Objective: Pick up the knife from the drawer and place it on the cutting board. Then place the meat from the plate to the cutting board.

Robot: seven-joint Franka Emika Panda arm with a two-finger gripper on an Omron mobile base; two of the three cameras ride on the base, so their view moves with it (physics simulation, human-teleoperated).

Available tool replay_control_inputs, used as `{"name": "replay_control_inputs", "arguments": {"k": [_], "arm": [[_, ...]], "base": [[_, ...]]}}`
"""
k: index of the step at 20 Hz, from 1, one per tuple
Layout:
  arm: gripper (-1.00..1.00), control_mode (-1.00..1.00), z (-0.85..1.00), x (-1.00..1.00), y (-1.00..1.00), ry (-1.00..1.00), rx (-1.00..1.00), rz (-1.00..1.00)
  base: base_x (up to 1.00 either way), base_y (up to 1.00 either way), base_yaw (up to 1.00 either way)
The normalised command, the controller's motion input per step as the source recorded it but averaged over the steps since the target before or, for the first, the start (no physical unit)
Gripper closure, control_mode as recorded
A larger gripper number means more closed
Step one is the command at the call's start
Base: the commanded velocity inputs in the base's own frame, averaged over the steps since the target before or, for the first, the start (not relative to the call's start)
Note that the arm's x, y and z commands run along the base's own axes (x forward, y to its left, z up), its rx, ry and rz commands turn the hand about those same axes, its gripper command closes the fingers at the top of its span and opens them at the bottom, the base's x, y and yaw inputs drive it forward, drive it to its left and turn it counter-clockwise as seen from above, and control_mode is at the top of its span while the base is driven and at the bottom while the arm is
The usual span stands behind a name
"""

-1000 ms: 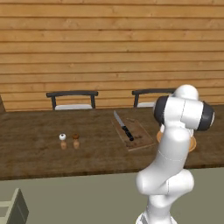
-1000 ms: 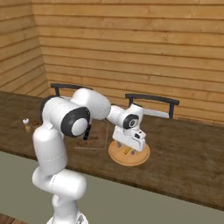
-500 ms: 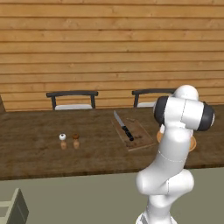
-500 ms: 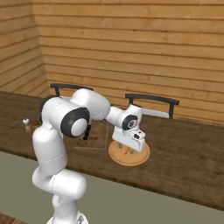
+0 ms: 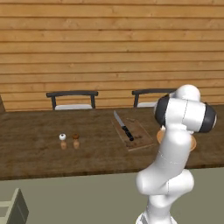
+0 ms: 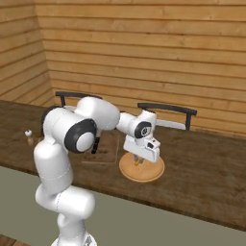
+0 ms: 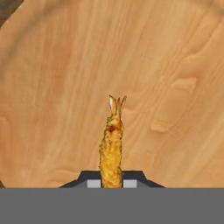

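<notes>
Over the round tan wooden plate [image 6: 142,169], the two-finger gripper [image 7: 112,183] is clamped on a golden-brown battered piece of meat [image 7: 112,146] (forked tail pointing away from the fingers). Black-handled knife [image 5: 124,128] lies lengthwise on the dark brown cutting board [image 5: 139,135].

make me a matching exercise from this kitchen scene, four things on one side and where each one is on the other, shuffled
Things:
1. knife
2. fried shrimp
3. plate
4. gripper

Places or states:
A. on the table, right of the cutting board
B. lying on the cutting board
C. pinched between the fingertips, over the plate
D. shut on the fried shrimp

Pairs: 1-B, 2-C, 3-A, 4-D
</notes>
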Motion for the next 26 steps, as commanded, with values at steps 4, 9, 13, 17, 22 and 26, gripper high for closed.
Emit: {"name": "replay_control_inputs", "arguments": {"k": [4, 9, 13, 17, 22, 26], "arm": [[1.00, -1.00, 0.78, -0.01, 0.11, 0.00, -0.08, 0.06], [1.00, -1.00, 0.91, 0.22, 0.87, -0.02, -0.13, 0.24], [1.00, -1.00, 0.37, 0.56, 1.00, 0.00, 0.00, 0.47], [1.00, -1.00, -0.22, 0.22, 0.62, 0.04, 0.02, 0.39], [1.00, -1.00, -0.56, 0.36, 0.07, 0.00, 0.00, 0.04], [1.00, -1.00, -0.51, 0.48, 0.56, -0.16, 0.07, 0.00]], "base": [[0.00, 0.00, 0.00], [0.00, 0.00, 0.00], [0.00, 0.00, 0.00], [0.00, 0.00, 0.00], [0.00, 0.00, 0.00], [0.00, 0.00, 0.00]]}}
